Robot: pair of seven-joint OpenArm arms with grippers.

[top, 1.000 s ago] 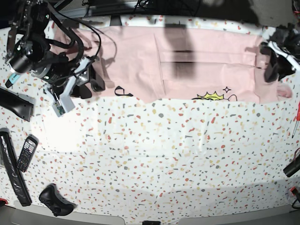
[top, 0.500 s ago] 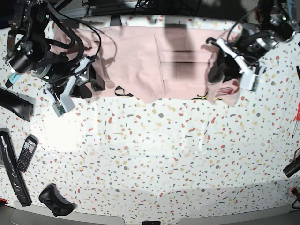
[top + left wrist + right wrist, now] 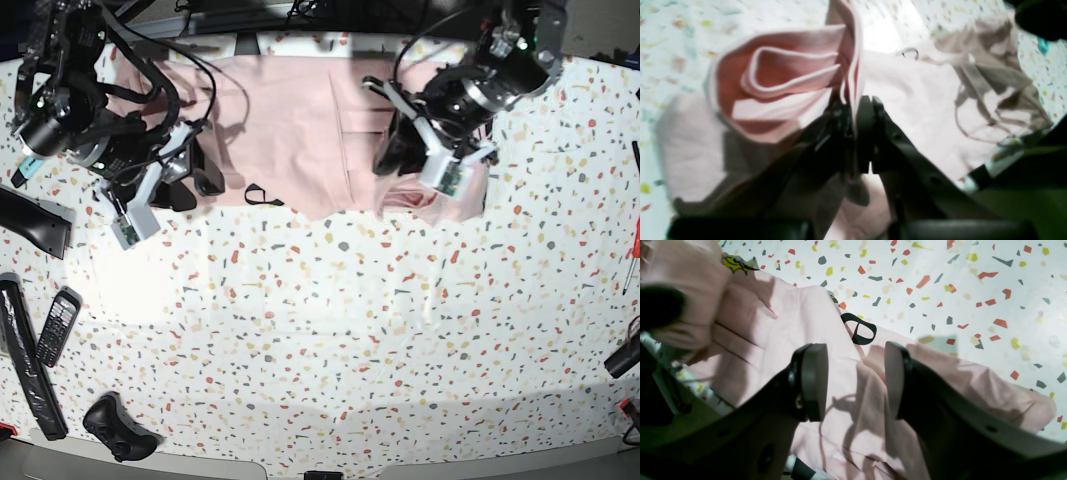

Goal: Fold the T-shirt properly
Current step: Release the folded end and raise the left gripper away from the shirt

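Note:
The pale pink T-shirt lies across the back of the table, with a black letter at its front edge. My left gripper is shut on the shirt's right end and holds it lifted and doubled over the rest. In the left wrist view the gripper pinches several bunched pink layers. My right gripper is open and empty at the shirt's left end. In the right wrist view it hovers over flat pink cloth, near the black letter and a bit of yellow print.
A handset, a long black bar and a black controller lie at the front left. A black slab is at the left edge. A red tool and a dark object sit at the right edge.
My left gripper has carried the shirt's right end leftwards, from the table's right edge to over the shirt's middle. The yellow print is now covered in the base view. The right arm has not moved.

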